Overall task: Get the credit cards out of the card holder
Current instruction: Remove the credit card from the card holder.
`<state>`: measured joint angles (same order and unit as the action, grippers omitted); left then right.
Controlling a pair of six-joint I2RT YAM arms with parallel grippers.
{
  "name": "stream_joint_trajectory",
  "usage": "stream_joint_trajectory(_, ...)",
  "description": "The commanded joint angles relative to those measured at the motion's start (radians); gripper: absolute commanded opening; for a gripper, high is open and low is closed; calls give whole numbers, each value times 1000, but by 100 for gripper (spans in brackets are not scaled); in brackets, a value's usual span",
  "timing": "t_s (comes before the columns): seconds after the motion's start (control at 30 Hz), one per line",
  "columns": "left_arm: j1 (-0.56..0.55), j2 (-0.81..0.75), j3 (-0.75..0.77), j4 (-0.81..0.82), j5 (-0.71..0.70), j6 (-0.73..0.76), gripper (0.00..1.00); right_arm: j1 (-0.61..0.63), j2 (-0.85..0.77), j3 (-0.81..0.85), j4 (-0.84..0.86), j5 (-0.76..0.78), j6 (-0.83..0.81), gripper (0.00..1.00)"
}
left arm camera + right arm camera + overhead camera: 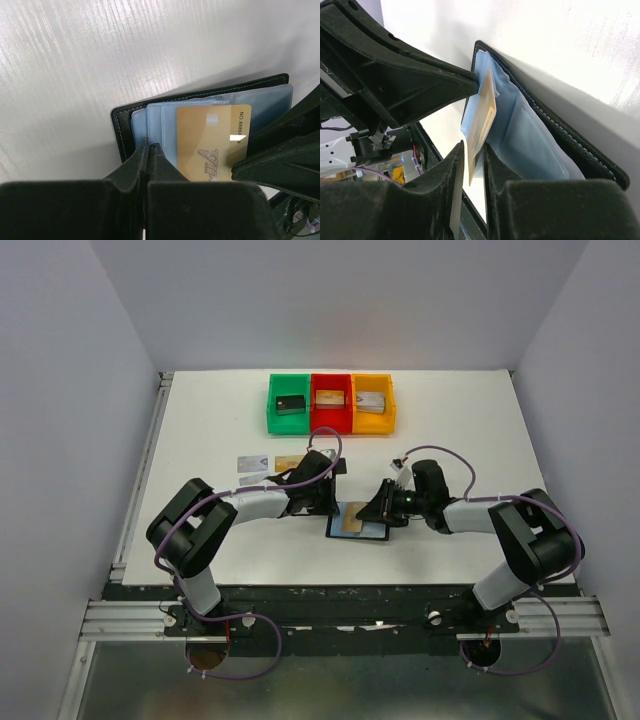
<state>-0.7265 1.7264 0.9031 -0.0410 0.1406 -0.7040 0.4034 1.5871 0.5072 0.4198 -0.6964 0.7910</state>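
Observation:
The black card holder (372,536) lies open on the table, blue-grey lining up. A tan-gold credit card (210,140) sticks partly out of its slot. My left gripper (149,148) is shut on the left side of the card holder (118,131). My right gripper (475,156) is part open around the free edge of the tan-gold card (483,116), beside the lining (535,145). In the top view the left gripper (328,506) and right gripper (372,512) meet over the holder. A silver-grey card (252,464) and another tan-gold card (288,462) lie on the table to the left.
Green (289,403), red (331,403) and yellow (372,403) bins stand in a row at the back, each with cards inside. The table's black front edge (340,590) runs in front of the holder. The right gripper's fingers (280,160) crowd the left wrist view.

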Motion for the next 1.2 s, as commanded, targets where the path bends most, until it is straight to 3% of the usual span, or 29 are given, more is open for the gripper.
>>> stream_joint_trajectory(0.0,-1,68,-26,-99,-26,18,0,-8,-16,2,-3,-6,-15,28)
stream_joint_trajectory(0.4,-19,68,-15,-66,7,49,0,-8,65,11,109,-48,74,31)
stream_joint_trajectory(1.17,-17,67,-26,-82,-27,37,0,-28,-3,-15,62,-31,44,17)
